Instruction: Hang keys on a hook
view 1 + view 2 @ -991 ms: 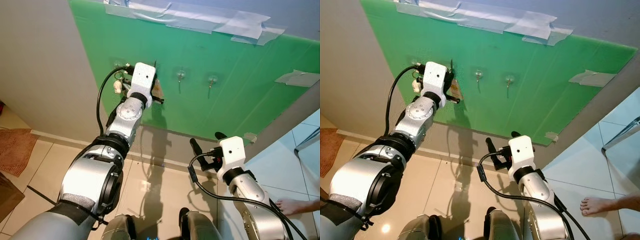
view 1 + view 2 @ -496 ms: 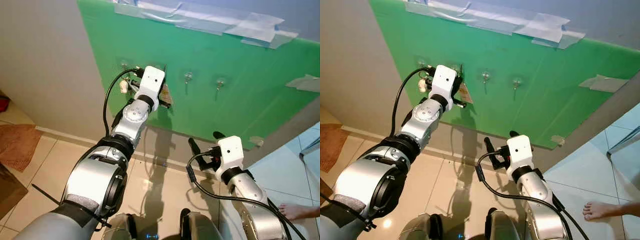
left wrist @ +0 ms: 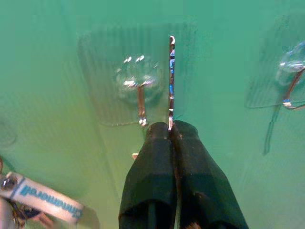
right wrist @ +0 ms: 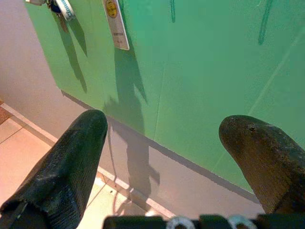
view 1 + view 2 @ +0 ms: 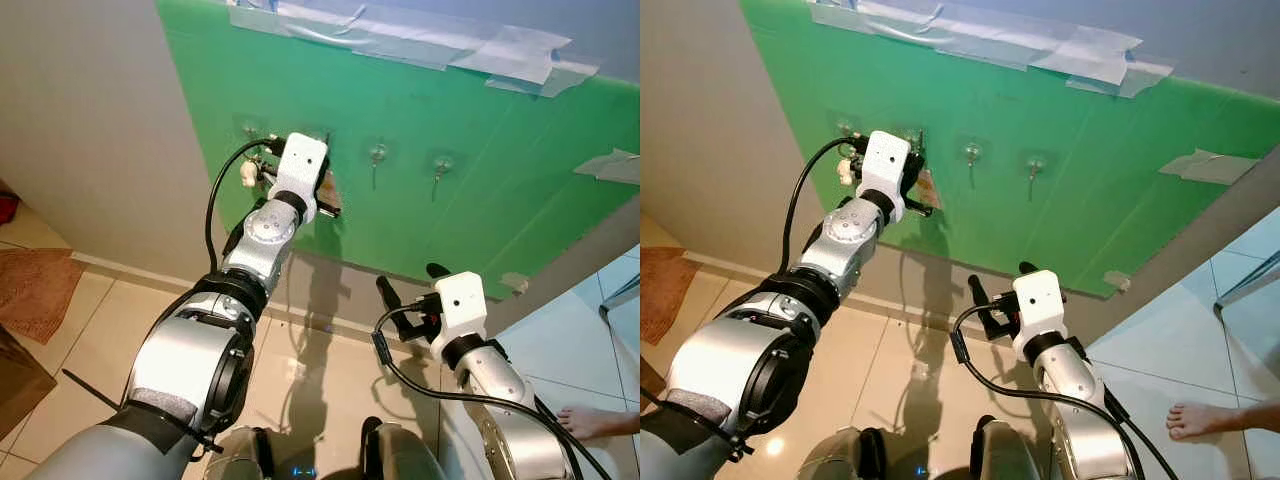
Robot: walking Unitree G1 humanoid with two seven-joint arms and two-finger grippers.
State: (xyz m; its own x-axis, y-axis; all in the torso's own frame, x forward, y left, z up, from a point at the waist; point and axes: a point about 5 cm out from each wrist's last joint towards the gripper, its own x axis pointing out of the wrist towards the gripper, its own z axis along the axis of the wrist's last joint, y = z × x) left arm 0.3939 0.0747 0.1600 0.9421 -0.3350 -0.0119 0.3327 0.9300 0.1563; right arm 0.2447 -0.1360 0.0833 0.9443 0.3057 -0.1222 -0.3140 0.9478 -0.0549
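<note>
We see the left gripper (image 3: 170,126) pinching the key ring (image 3: 171,78) just right of the clear hook (image 3: 140,95); hanging remains. Right gripper (image 4: 167,136) spread, idle.

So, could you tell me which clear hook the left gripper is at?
The second hook from the robot's left; the left gripper holds a key ring beside it.

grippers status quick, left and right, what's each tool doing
Left tool: closed on the key ring, held up beside a clear hook on the green board.
Right tool: open, holding nothing.
</note>
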